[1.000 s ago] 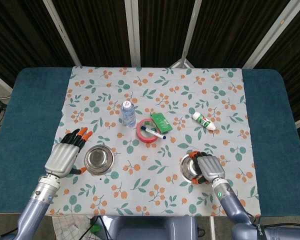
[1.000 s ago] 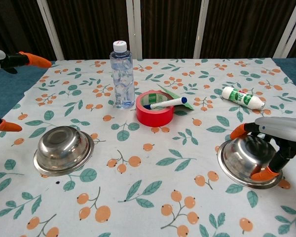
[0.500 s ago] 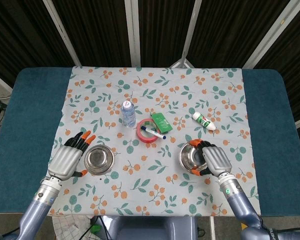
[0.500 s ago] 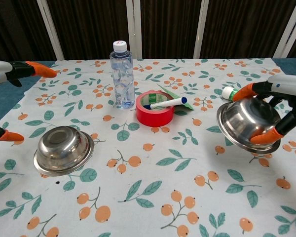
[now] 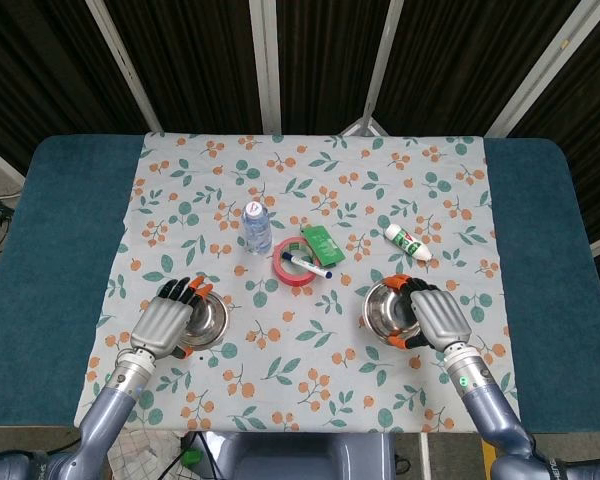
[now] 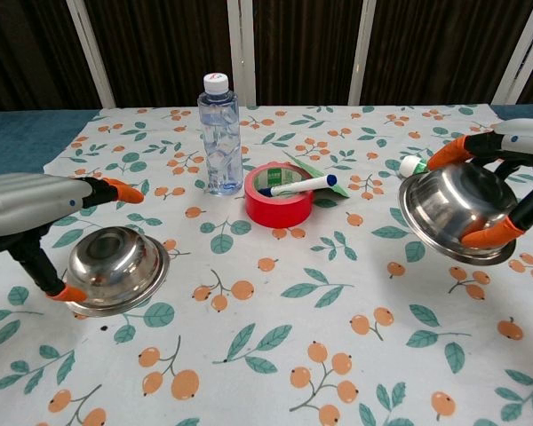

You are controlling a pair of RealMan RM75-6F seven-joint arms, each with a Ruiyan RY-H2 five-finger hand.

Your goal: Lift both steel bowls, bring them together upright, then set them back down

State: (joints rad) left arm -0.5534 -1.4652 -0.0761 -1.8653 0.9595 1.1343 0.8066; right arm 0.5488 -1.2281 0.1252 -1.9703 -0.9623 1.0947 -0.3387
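Note:
The left steel bowl point(image 6: 115, 269) point(image 5: 208, 318) lies upside down on the floral cloth at the front left. My left hand point(image 6: 27, 209) point(image 5: 166, 322) straddles it, thumb tip by the near rim and the other fingers stretched above the far rim, not gripping. The right steel bowl point(image 6: 457, 211) point(image 5: 387, 310) hangs above the table, tilted with its mouth turned away from the chest camera. My right hand point(image 6: 520, 146) point(image 5: 436, 313) grips it by the rim between thumb and fingers.
A water bottle point(image 6: 220, 133) stands behind the left bowl. At the centre sits a red tape roll point(image 6: 278, 206) with a blue-capped marker point(image 6: 302, 185) across it and a green packet point(image 6: 318, 169) behind. A white tube point(image 6: 410, 166) lies partly hidden behind the raised bowl.
My right hand lifted its bowl off the cloth and now holds it slightly higher. My left hand moved in from the left and came down around the left bowl.

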